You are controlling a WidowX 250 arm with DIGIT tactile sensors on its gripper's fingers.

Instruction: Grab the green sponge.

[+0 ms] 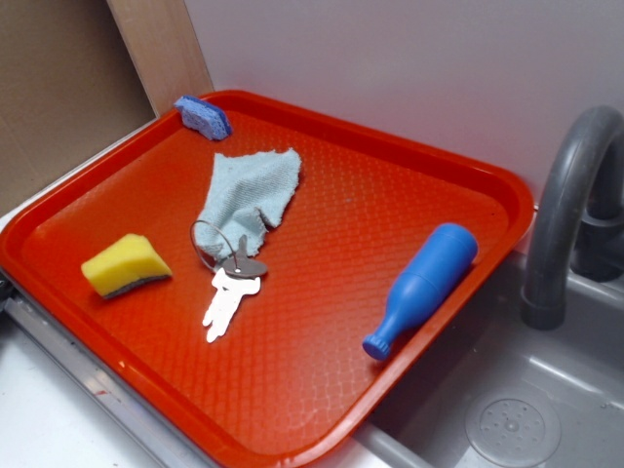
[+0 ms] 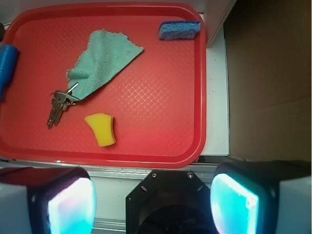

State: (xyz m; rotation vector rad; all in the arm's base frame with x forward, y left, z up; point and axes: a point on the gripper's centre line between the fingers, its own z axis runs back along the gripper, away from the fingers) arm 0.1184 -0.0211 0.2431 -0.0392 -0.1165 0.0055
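Exterior view: red tray (image 1: 409, 156) sits on the counter (image 1: 39, 429) beside a grey sink (image 1: 546, 390) with a faucet (image 1: 565, 205). Green sponge (image 1: 125, 264), a yellow wedge with a thin dark scouring layer underneath, lies near the tray's left edge, apart from everything else. Keys (image 1: 226, 285) on a ring lie just to its right, the ring overlapping the tip of a pale blue-green cloth (image 1: 249, 197). Blue sponge (image 1: 203, 116) rests against the far rim. Blue bottle (image 1: 421, 288) lies on its side near the sink edge. No arm shows in this view.

Wrist view: camera looks down from high above the tray (image 2: 197, 97). Pincer (image 2: 153, 200) is released, its two pads spread wide at the bottom of frame, nothing between them. It hangs over the counter strip outside the tray's near rim, well apart from the green sponge (image 2: 101, 128), which lies inside that rim, left of the pincer's centre line. Keys (image 2: 58, 108) sit near the sponge's upper left; cloth (image 2: 100, 61) beyond them; blue sponge (image 2: 179, 30) in the far corner; bottle (image 2: 7, 63) cut off at the left edge.

Risks, as I judge them: descending without shifting forward and left would land the pads on the rim or bare tray. The wedge shape and soft foam may let the sponge squirt out under a squeeze across its sloped faces. A wide-open approach drifting left could snag the keys. Confusing targets is possible, since the visible top is yellow, not green.
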